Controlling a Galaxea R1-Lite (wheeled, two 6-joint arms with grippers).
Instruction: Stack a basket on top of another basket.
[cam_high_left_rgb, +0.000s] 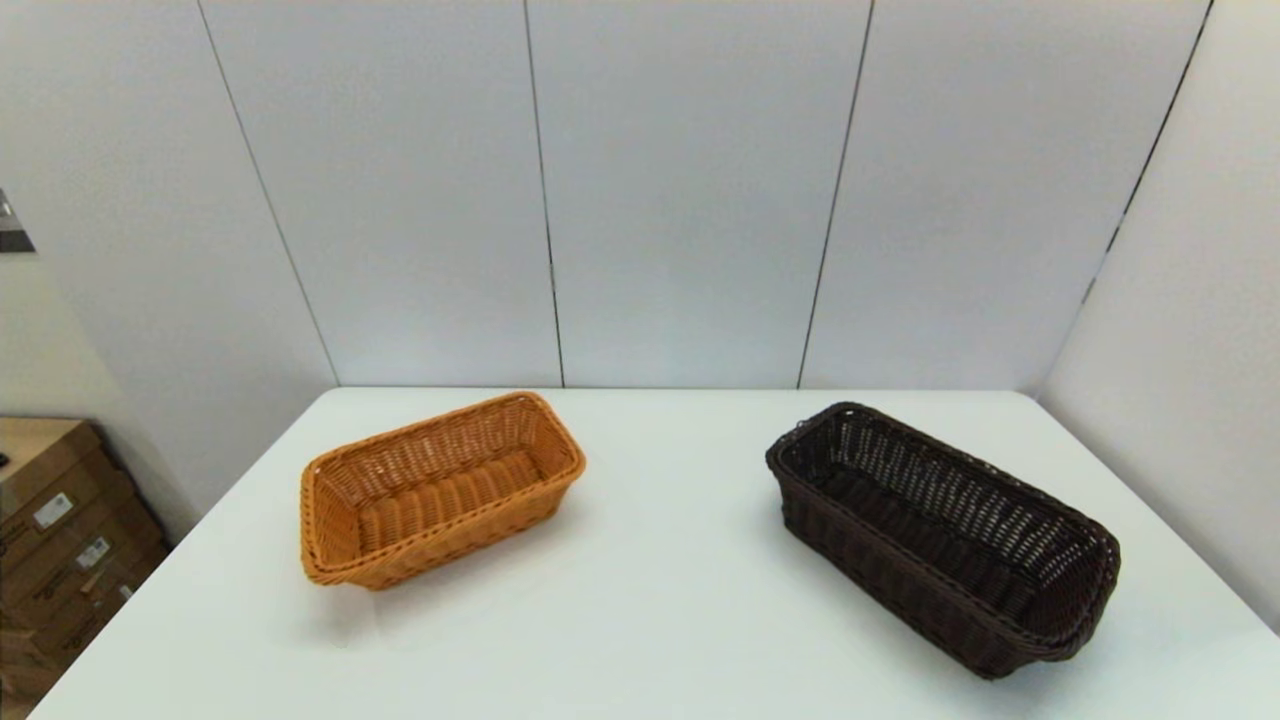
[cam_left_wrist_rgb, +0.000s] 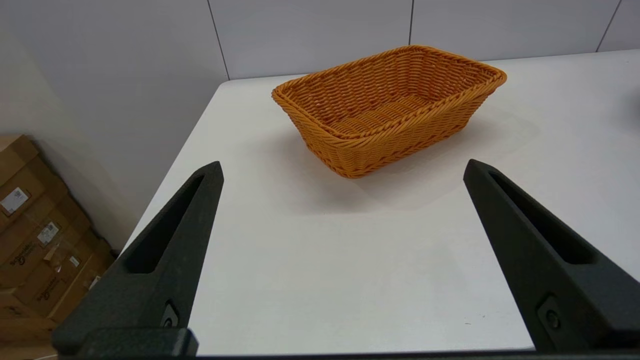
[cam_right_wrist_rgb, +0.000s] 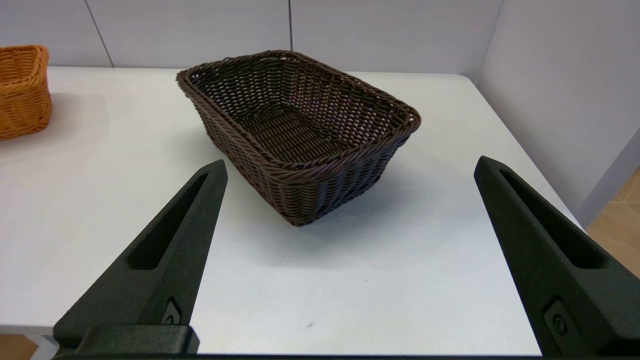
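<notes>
Nothing was done yet. The dark basket (cam_high_left_rgb: 945, 535) sat on the white table (cam_high_left_rgb: 660, 600) at about 4 o'clock, and the orange basket (cam_high_left_rgb: 440, 488) sat at about 8 o'clock, well apart. Both were empty. The left gripper (cam_left_wrist_rgb: 342, 170) and the right gripper (cam_right_wrist_rgb: 350, 167) were wide open near the table's front edge, holding nothing. The dark basket had yet to be picked up and set on the orange one.

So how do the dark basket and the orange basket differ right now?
The dark brown basket sits on the robot's right side of the table; the orange-tan basket sits on the left. The dark one's sides are open weave, the orange one's tighter. Their long axes angle opposite ways. Both are rectangular, empty, upright, braided-rimmed and untouched.
</notes>
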